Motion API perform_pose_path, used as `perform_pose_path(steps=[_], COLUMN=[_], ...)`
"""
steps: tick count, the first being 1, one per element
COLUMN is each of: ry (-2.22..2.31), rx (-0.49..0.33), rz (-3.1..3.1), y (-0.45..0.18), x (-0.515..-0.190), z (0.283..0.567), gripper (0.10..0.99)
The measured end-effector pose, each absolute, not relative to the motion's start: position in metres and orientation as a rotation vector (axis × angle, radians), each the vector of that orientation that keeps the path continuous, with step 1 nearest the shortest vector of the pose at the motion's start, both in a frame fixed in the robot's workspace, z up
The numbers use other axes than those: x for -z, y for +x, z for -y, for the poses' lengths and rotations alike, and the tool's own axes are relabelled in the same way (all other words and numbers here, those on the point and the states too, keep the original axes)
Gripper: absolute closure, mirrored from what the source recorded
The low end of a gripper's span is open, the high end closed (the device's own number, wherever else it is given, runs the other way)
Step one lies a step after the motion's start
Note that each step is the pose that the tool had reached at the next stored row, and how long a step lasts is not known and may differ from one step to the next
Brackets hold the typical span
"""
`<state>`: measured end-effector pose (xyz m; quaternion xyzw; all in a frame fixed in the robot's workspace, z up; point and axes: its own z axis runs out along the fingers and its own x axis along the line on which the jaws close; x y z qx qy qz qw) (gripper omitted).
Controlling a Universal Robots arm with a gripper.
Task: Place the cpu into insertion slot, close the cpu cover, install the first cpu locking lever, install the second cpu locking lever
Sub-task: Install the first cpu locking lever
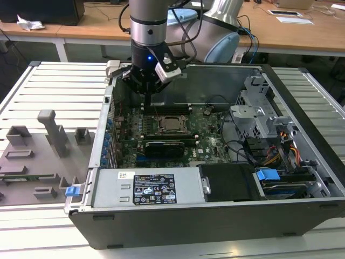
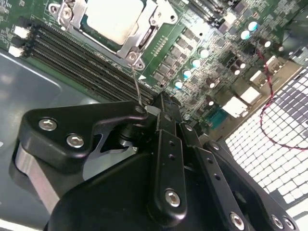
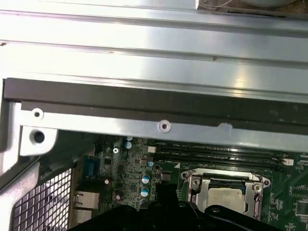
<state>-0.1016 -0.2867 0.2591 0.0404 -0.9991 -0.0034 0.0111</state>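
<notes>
Two of the four steps look finished, and a third is in hand. The cpu (image 2: 113,19) lies flat in the insertion slot (image 1: 161,128), just beyond the fingertips and lower than them. Its pale metal top shows through the square opening of the cpu cover (image 2: 140,34). The cover seems to be folded down over the chip, though whether it is pressed fully home I cannot tell.

The gripper (image 2: 147,107) hangs low over the green board (image 2: 192,29), close beside the slot's near corner. Its jaws are drawn together and appear to pinch the free end of a thin wire locking lever (image 2: 136,82). The lever rises from that corner of the slot up to the fingertips, so it stands raised and is not yet hooked down.

By my reading both levers remain to be latched. Where the other lever lies I cannot make out
</notes>
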Motion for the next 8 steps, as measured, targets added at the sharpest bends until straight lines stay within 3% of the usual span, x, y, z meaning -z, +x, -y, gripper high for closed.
perform_pose_path(steps=[8], ry=[0.126], rx=[0.009], rz=[3.117], y=[-0.086], x=[-0.258], z=[0.28], gripper=[0.98])
